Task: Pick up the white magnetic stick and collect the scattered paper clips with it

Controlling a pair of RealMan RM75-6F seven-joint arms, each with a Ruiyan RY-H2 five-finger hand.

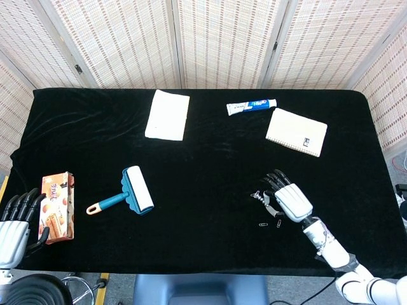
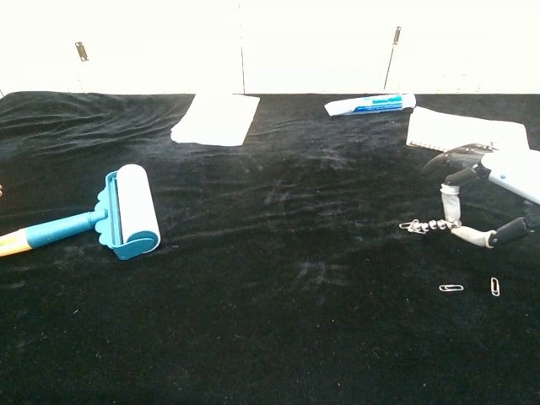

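Observation:
My right hand (image 1: 291, 201) hovers over the near right part of the black table (image 1: 203, 159) and pinches the short white magnetic stick (image 2: 474, 237). A chain of paper clips (image 2: 424, 225) clings to the stick's tip, pointing left; the head view shows that cluster of paper clips (image 1: 259, 194) just left of the fingers. Two loose paper clips (image 2: 450, 288) (image 2: 494, 287) lie on the cloth just in front of the right hand (image 2: 506, 173), below the stick. My left hand (image 1: 15, 222) is at the near left corner, fingers spread, holding nothing.
A biscuit box (image 1: 56, 207) lies beside my left hand. A teal lint roller (image 1: 130, 192) lies left of centre. At the back are a white cloth (image 1: 168, 114), a toothpaste tube (image 1: 252, 105) and a notepad (image 1: 296, 131).

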